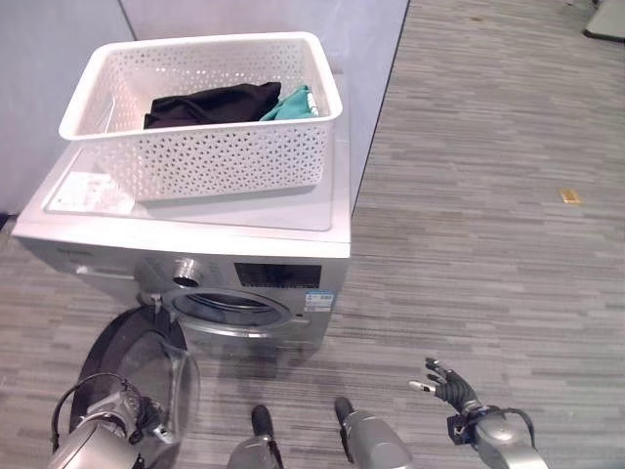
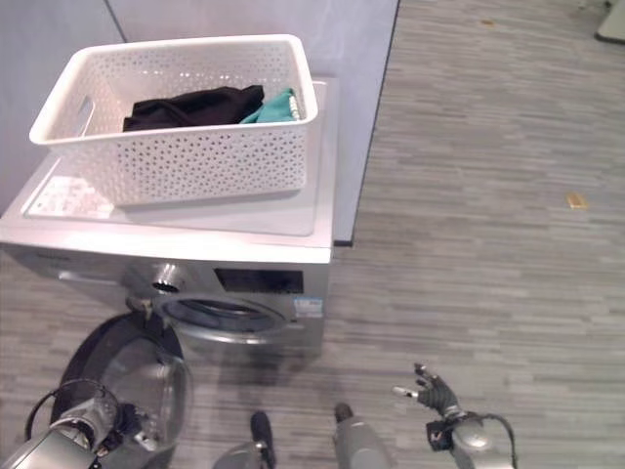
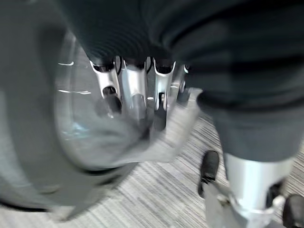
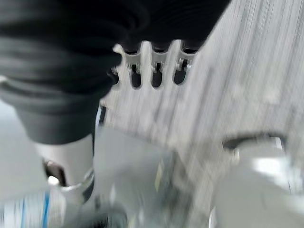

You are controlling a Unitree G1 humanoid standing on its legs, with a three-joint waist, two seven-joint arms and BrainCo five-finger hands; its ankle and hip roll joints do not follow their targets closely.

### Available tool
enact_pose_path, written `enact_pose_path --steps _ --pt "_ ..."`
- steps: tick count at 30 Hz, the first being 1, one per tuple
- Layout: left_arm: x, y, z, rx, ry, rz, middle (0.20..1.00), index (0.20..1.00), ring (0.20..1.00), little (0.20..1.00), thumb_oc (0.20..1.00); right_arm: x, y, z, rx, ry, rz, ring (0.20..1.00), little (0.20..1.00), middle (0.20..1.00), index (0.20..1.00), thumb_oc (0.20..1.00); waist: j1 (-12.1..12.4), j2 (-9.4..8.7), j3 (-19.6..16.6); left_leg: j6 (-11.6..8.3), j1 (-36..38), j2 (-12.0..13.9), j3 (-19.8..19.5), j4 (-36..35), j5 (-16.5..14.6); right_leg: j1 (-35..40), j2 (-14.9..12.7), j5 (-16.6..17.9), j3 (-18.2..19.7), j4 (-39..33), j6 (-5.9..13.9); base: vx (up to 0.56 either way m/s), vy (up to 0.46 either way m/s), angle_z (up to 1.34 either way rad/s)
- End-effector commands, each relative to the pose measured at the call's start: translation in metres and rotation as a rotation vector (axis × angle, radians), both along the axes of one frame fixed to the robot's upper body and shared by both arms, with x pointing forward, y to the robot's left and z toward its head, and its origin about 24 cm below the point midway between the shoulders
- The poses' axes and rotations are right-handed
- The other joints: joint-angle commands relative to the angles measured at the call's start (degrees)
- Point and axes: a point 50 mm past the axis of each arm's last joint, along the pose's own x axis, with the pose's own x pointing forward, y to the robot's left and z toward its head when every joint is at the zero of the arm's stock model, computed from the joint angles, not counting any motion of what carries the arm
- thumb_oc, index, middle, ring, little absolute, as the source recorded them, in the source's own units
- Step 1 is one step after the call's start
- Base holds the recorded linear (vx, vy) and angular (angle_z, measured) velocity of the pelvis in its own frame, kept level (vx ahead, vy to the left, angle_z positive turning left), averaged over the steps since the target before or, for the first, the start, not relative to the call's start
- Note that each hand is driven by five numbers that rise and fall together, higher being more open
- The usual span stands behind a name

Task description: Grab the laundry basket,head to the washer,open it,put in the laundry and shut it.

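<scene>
The white plastic laundry basket [image 1: 210, 112], rectangular with perforated lattice walls and a smooth rolled rim, sits on the flat grey top of the washer [image 1: 293, 210]. Inside it lie a crumpled black garment [image 1: 210, 103] and, touching it at the far right corner, a piece of teal cloth [image 1: 293, 103]. The washer is a silver front-loader with a round knob [image 1: 184, 271] and a dark panel on its face. Its circular drum opening [image 1: 227, 308] is exposed, ringed in bright metal. The round door [image 1: 146, 366], a dark frame around a domed clear window, hangs swung out low at the left of the opening.

My left hand [image 1: 137, 415] is at that door's lower edge; in the left wrist view my fingers [image 3: 135, 92] reach down against the glass, but I cannot tell whether they grip it. My right hand [image 1: 444, 383] hangs over the striped grey floor [image 1: 488, 244], well apart from the washer, fingers loosely spread and holding nothing.
</scene>
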Motion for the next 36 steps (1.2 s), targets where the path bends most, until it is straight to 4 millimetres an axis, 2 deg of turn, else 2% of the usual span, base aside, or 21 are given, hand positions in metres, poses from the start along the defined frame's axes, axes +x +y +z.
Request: enact_pose_path --steps 1,2,3,4,6,10,12,13,15,19,20,22,23,24,27,28,30,31,32,33,36 --pt "0.006 0.09 0.095 0.467 -0.196 0.098 1.0 1.0 1.0 1.0 1.0 0.028 -0.006 0.03 0.06 -0.18 -0.038 1.0 1.0 1.0 1.0 1.0 0.77 -3.87 2.22 -5.97 -3.77 7.96 -2.18 1.25 -0.4 4.03 -7.09 2.56 -5.28 -2.11 4.62 -0.03 0.052 -0.54" --pt "0.025 0.095 0.121 0.528 -0.313 0.099 1.0 1.0 1.0 1.0 1.0 0.035 -0.007 0.039 0.064 -0.236 -0.053 1.0 1.0 1.0 1.0 1.0 1.34 -4.65 3.5 -6.23 -4.18 7.68 -2.42 1.49 -2.24 4.31 -8.01 2.91 -7.6 -3.52 5.57 -0.08 0.018 -0.02" --pt "0.026 0.096 0.122 0.529 -0.316 0.099 1.0 1.0 1.0 1.0 1.0 0.036 -0.007 0.04 0.065 -0.239 -0.053 1.0 1.0 1.0 1.0 1.0 1.39 -4.74 3.64 -5.74 -4.86 7.69 -2.01 1.32 -0.71 3.61 -8.02 3.98 -7.58 -3.69 5.37 -0.06 0.072 0.1" --pt "0.028 0.097 0.126 0.543 -0.323 0.082 1.0 1.0 1.0 1.0 1.0 0.039 -0.012 0.046 0.058 -0.272 -0.07 1.0 1.0 1.0 1.0 1.0 1.55 -5.22 4.59 -6.1 -5.13 7.26 -2.57 1.92 -2.65 4.13 -8.36 3.64 -7.62 -4.77 6.0 -0.07 0.084 0.23" --pt "0.019 0.1 0.123 0.512 -0.37 0.166 1.0 1.0 1.0 1.0 1.0 0.04 -0.014 0.045 0.06 -0.275 -0.097 1.0 1.0 1.0 1.0 1.0 1.59 -5.66 4.36 -5.87 -5.8 7.1 -2.56 2.81 -3.45 4.19 -8.95 4.29 -7.53 -5.96 6.21 0.0 0.076 0.05" --pt "-0.014 0.087 0.076 0.413 -0.309 0.266 1.0 1.0 1.0 1.0 1.0 0.021 -0.023 0.026 0.03 -0.197 -0.146 1.0 1.0 1.0 1.0 1.0 0.87 -6.57 1.19 -5.66 -4.75 6.89 -2.28 2.79 -4.24 4.63 -9.7 4.96 -7.54 -6.16 6.44 0.08 0.031 -0.2" --pt "-0.019 0.081 0.064 0.392 -0.311 0.28 1.0 1.0 1.0 1.0 1.0 0.012 -0.035 0.018 0.0 -0.161 -0.204 1.0 1.0 1.0 1.0 1.0 0.44 -6.51 -0.2 -5.19 -5.01 6.43 -1.76 2.13 -2.66 4.07 -10.23 6.44 -7.64 -6.23 6.47 0.02 0.051 -0.05" --pt "-0.027 0.078 0.056 0.381 -0.303 0.293 1.0 1.0 1.0 1.0 1.0 0.004 -0.049 0.012 -0.056 -0.127 -0.266 1.0 1.0 1.0 1.0 1.0 0.09 -6.2 -1.31 -5.07 -4.49 5.97 -1.61 2.02 -2.95 4.45 -10.71 6.76 -7.76 -6.28 6.75 0.05 0.095 0.06" --pt "-0.041 0.077 0.047 0.383 -0.278 0.31 1.0 1.0 1.0 1.0 1.0 0.005 -0.075 0.015 -0.164 -0.136 -0.362 1.0 1.0 1.0 1.0 1.0 -0.31 -5.93 -2.73 -4.56 -2.89 5.48 -1.14 2.16 -4.16 5.01 -11.33 7.92 -7.21 -6.23 7.38 0.12 0.096 0.09" --pt "-0.054 0.072 0.036 0.37 -0.287 0.365 1.0 1.0 1.0 1.0 1.0 0.031 -0.106 0.048 -0.232 -0.284 -0.508 1.0 1.0 1.0 1.0 1.0 -0.22 -5.08 -4.07 -3.34 -0.34 4.12 -0.48 1.87 -5.78 5.44 -12.26 10.74 -5.9 -6.08 8.19 0.06 0.092 -0.12" --pt "-0.054 0.072 0.036 0.37 -0.287 0.365 1.0 1.0 1.0 1.0 1.0 0.031 -0.106 0.048 -0.232 -0.284 -0.508 1.0 1.0 1.0 1.0 1.0 -0.2 -5.08 -4.03 -3.33 -0.28 4.12 -0.45 1.85 -5.78 5.47 -12.27 10.75 -5.88 -6.09 8.19 0.06 0.142 -0.13" --pt "-0.058 0.069 0.031 0.363 -0.294 0.379 1.0 1.0 1.0 1.0 1.0 0.058 -0.123 0.094 -0.214 -0.485 -0.595 1.0 1.0 1.0 1.0 1.0 0.24 -4.22 -5.16 -2.24 1.71 2.21 -0.29 0.97 -6.74 6.35 -13.54 12.7 -5.33 -5.45 8.82 0.07 0.18 -0.1" --pt "-0.059 0.067 0.029 0.354 -0.295 0.382 1.0 1.0 1.0 1.0 1.0 0.066 -0.125 0.109 -0.215 -0.545 -0.6 1.0 1.0 1.0 1.0 1.0 0.36 -4.02 -5.36 -1.85 2.22 1.61 -0.37 0.8 -7.07 6.46 -13.83 13.02 -5.23 -4.92 8.8 0.04 0.096 -0.04" --pt "-0.059 0.067 0.029 0.354 -0.295 0.382 1.0 1.0 1.0 1.0 1.0 0.066 -0.125 0.109 -0.215 -0.545 -0.6 1.0 1.0 1.0 1.0 1.0 0.35 -4.01 -5.33 -1.85 2.26 1.6 -0.36 0.79 -7.07 6.49 -13.84 13.01 -5.22 -4.92 8.81 0.03 0.096 0.0" --pt "-0.052 0.063 0.027 0.326 -0.333 0.381 1.0 1.0 1.0 1.0 1.0 0.09 -0.145 0.163 -0.215 -0.731 -0.654 1.0 1.0 1.0 1.0 1.0 1.55 -2.95 -5.98 -0.28 4.01 -1.12 -1.8 -0.24 -7.89 6.97 -14.61 14.0 -4.88 -1.13 8.67 0.06 0.185 0.1" --pt "-0.049 0.063 0.029 0.324 -0.341 0.368 1.0 1.0 1.0 1.0 1.0 0.101 -0.148 0.201 -0.253 -0.851 -0.623 1.0 1.0 1.0 1.0 1.0 1.8 -1.83 -5.93 0.94 5.47 -2.54 -2.84 -1.01 -8.03 6.28 -13.62 14.11 -3.61 4.31 7.54 0.07 0.267 0.15" --pt "-0.049 0.06 0.025 0.314 -0.332 0.346 1.0 1.0 1.0 1.0 1.0 0.11 -0.139 0.242 -0.306 -0.996 -0.562 1.0 1.0 1.0 1.0 1.0 2.47 -0.71 -5.42 1.95 7.44 -3.66 -3.71 -1.82 -8.34 5.17 -11.88 11.75 -2.59 9.27 6.39 0.07 0.207 0.26" --pt "-0.049 0.059 0.024 0.313 -0.332 0.347 1.0 1.0 1.0 1.0 1.0 0.11 -0.139 0.242 -0.306 -0.997 -0.561 1.0 1.0 1.0 1.0 1.0 2.44 -0.7 -5.32 1.94 7.55 -3.68 -3.69 -1.84 -8.37 5.18 -11.89 11.63 -2.54 9.44 6.39 0.06 0.116 0.46" --pt "-0.05 0.06 0.025 0.316 -0.34 0.352 1.0 1.0 1.0 1.0 1.0 0.113 -0.133 0.266 -0.329 -1.092 -0.532 1.0 1.0 1.0 1.0 1.0 3.02 -0.44 -5.2 2.25 8.55 -4.21 -3.68 -2.13 -8.69 5.11 -11.93 11.3 -3.24 10.18 6.37 0.12 0.091 0.37" --pt "-0.047 0.057 0.023 0.31 -0.343 0.333 1.0 1.0 1.0 1.0 1.0 0.117 -0.123 0.295 -0.368 -1.2 -0.495 1.0 1.0 1.0 1.0 1.0 3.87 0.18 -5.7 2.39 10.33 -4.84 -4.22 -3.05 -9.08 5.1 -11.74 8.71 -5.3 8.57 5.8 0.18 0.112 0.1" --pt "-0.043 0.063 0.031 0.324 -0.343 0.3 1.0 1.0 1.0 1.0 1.0 0.125 -0.102 0.343 -0.374 -1.355 -0.405 1.0 1.0 1.0 1.0 1.0 4.49 0.92 -6.7 2.03 12.68 -5.52 -5.44 -4.12 -9.66 4.92 -8.68 2.77 -5.61 1.47 5.69 0.2 0.047 0.03"
